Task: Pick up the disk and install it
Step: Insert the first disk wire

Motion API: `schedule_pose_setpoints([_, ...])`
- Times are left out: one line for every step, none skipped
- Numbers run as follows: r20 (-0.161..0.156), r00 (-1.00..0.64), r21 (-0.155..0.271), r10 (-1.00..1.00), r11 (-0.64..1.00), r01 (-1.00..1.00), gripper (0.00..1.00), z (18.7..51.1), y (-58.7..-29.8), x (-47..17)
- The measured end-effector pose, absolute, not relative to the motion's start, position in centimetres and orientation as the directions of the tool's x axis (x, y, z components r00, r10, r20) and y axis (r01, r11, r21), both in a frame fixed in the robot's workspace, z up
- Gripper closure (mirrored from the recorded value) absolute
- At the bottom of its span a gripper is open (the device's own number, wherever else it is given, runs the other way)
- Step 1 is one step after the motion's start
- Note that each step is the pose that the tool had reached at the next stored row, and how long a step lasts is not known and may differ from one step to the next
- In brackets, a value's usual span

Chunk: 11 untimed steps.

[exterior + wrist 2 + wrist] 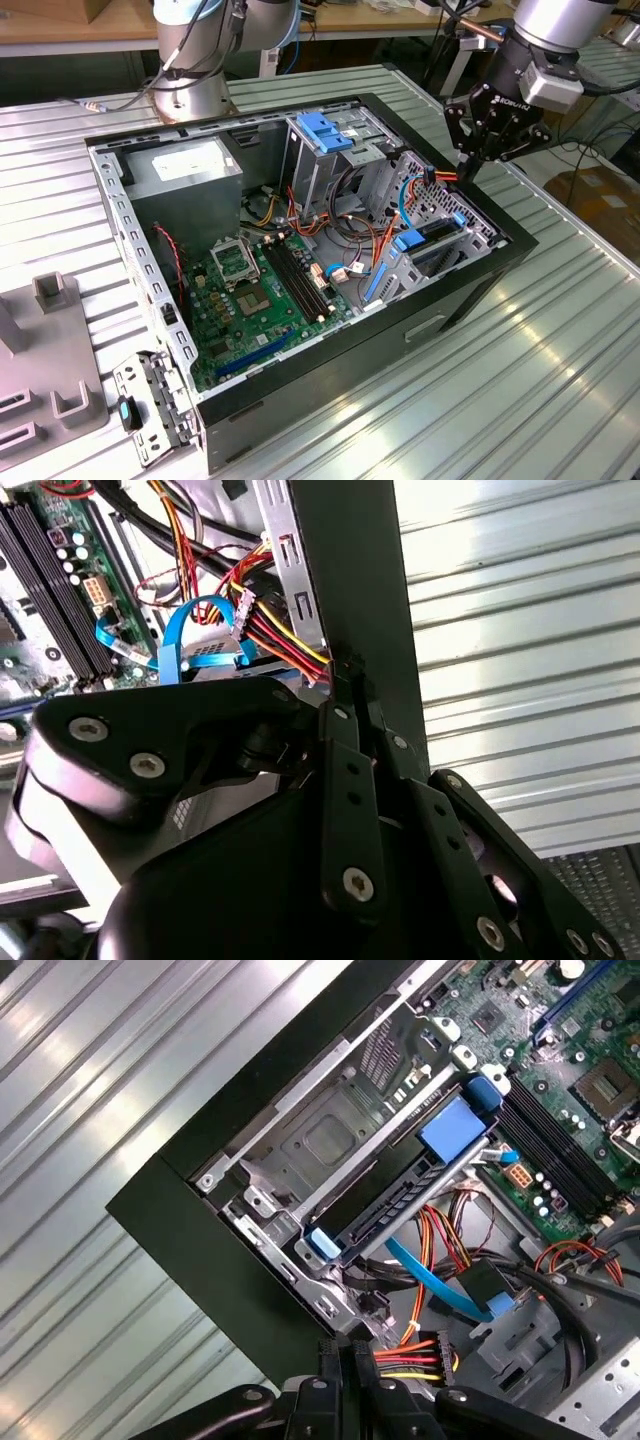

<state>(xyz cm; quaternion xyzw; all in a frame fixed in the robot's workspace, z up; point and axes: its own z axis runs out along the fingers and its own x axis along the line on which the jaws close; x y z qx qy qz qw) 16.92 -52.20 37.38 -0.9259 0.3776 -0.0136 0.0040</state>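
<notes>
The disk (436,233) lies in the drive bay at the near right corner of the open computer case (480,290), its blue carrier rail showing at both ends. In the first wrist view the disk (400,1197) sits slotted in the metal bay, with blue tabs at each end. My gripper (467,168) hovers just above the case's right wall, a little behind the disk, and holds the plug of a power cable. Its black fingers (345,1365) are closed on the plug. In the second wrist view the gripper (350,675) sits over the case wall, beside a bundle of wires.
A tall metal cage with a blue latch (325,130) stands mid-case. A grey power supply (185,165) is at the back left, and the motherboard (250,290) lies on the floor. Coloured cables (425,1355) and a blue ribbon cable (440,1280) run near the bay. Grey fixtures (45,350) sit at the exterior view's left.
</notes>
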Motion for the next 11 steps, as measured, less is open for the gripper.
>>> schedule_pose_setpoints([0.022, 0.707, -0.018, -0.707, -0.708, -0.706, 0.83, 37.38, -52.20, 16.91])
schedule_pose_setpoints([0.022, 0.707, -0.018, -0.707, -0.707, -0.707, 0.83, 37.37, -52.20, 16.79])
schedule_pose_setpoints([0.022, 0.707, -0.018, -0.707, -0.707, -0.707, 0.83, 37.37, -52.20, 16.66])
schedule_pose_setpoints([0.022, 0.707, -0.018, -0.707, -0.707, -0.707, 0.83, 37.38, -52.20, 16.50])
schedule_pose_setpoints([0.022, 0.707, -0.018, -0.707, -0.707, -0.707, 0.83, 37.37, -52.20, 16.37])
schedule_pose_setpoints([0.022, 0.706, -0.018, -0.708, -0.707, -0.707, 0.83, 37.37, -52.21, 16.30])
schedule_pose_setpoints([0.022, 0.703, -0.018, -0.711, -0.703, -0.711, 0.83, 37.37, -52.21, 16.30])
schedule_pose_setpoints([0.022, 0.693, -0.018, -0.721, -0.693, -0.721, 0.83, 37.37, -52.21, 16.30])
schedule_pose_setpoints([0.022, 0.683, -0.018, -0.730, -0.683, -0.730, 0.83, 37.37, -52.21, 16.30])
schedule_pose_setpoints([0.022, 0.671, -0.018, -0.741, -0.671, -0.741, 0.83, 37.37, -52.21, 16.30])
schedule_pose_setpoints([0.022, 0.661, -0.018, -0.750, -0.661, -0.750, 0.83, 37.36, -52.21, 16.29])
